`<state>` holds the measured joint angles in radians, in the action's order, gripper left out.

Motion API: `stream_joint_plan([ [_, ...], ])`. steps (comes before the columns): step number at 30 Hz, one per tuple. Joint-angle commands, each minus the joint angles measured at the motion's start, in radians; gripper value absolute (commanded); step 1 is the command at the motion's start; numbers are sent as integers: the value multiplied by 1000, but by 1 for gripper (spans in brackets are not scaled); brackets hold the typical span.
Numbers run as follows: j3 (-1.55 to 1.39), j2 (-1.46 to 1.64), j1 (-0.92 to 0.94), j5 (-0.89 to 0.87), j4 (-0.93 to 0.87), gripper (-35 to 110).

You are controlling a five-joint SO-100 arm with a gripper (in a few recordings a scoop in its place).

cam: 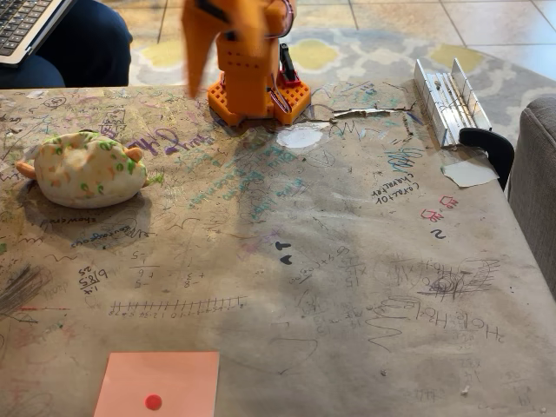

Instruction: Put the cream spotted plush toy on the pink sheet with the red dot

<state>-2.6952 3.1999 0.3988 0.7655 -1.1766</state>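
Note:
The cream spotted plush toy (85, 169) lies on the left side of the scribbled table, with green and orange spots and small orange feet. The pink sheet (161, 382) lies flat at the front edge, its red dot (154, 401) near the bottom middle. The orange arm's base (252, 91) stands at the back centre. My gripper (195, 74) hangs blurred beside the base, pointing down, well behind and to the right of the toy and above the table. Nothing is seen in it, and the blur hides how its jaws stand.
A metal bracket (447, 100) and a black clamp (491, 143) sit at the back right edge, with a white paper scrap (469, 172) nearby. A white round patch (300, 137) lies before the base. A laptop (26, 26) rests on a person's lap at the back left.

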Motion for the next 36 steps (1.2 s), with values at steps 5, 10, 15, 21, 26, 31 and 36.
stream_joint_plan([
  [5,221,-588,302,-51,41,52],
  [10,279,-844,407,28,31,52],
  [15,276,-1017,558,109,61,51],
  [21,356,-1235,692,196,178,50],
  [26,574,-1509,637,195,195,49],
  [31,629,-1586,575,227,233,47],
  [36,627,-1621,563,310,206,33],
])
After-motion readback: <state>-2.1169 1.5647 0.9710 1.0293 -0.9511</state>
